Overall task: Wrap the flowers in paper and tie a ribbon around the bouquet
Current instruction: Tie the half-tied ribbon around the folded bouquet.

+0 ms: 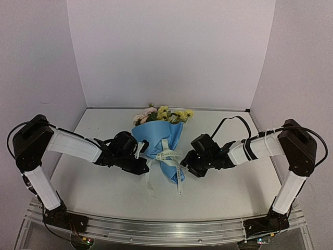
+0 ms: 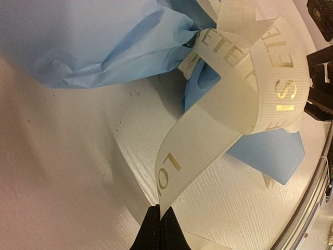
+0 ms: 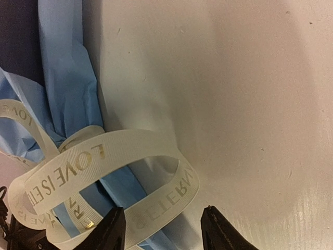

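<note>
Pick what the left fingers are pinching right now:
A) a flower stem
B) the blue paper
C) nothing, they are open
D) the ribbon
D: in the left wrist view the left fingers are shut on the cream ribbon, which runs down into them, away from the paper.

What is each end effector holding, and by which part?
The left end effector is shut on the ribbon, pinching a strand that leads off its loop. The right end effector stands open and holds nothing, a ribbon loop beside it.
</note>
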Available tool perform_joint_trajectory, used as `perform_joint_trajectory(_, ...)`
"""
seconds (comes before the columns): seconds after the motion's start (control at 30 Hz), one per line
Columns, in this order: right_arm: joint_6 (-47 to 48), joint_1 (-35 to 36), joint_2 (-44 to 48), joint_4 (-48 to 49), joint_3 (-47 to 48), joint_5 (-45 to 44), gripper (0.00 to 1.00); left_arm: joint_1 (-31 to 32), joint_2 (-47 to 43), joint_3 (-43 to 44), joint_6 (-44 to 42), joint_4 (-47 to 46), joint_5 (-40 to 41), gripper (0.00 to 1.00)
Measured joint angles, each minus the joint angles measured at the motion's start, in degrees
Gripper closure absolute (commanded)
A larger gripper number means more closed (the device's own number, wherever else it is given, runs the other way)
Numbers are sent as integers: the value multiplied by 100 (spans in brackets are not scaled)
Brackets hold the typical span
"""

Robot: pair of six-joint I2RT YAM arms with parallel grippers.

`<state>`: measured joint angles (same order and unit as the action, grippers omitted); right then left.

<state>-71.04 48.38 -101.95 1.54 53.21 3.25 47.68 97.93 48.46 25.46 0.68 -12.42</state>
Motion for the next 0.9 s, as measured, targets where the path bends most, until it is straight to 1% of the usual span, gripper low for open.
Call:
perform_joint_trajectory(0.3, -523, -9, -82, 42, -76, 27, 55, 0, -184, -189, -14, 196, -98, 100)
perform_joint_trajectory(0.43, -703, -10, -257, 219, -79, 78, 56, 0, -245, -248, -12, 259, -97, 100)
perform_joint_trajectory(0.5, -767, -12, -299, 350, -80, 90, 58, 0, -272, -256, -10, 285, -98, 100)
perform_joint_trajectory(0.57, -852, -21, -357, 501, -81, 111, 60, 0, -292, -269, -11, 287, -99, 100)
perform_joint_trajectory(0.67, -948, -40, -426, 660, -81, 131, 68, 0, -324, -288, -9, 341, -99, 100)
perform_joint_trajectory(0.9, -1018, -104, -466, 749, -121, 97, 83, 0, -357, -340, 4, 392, -93, 100)
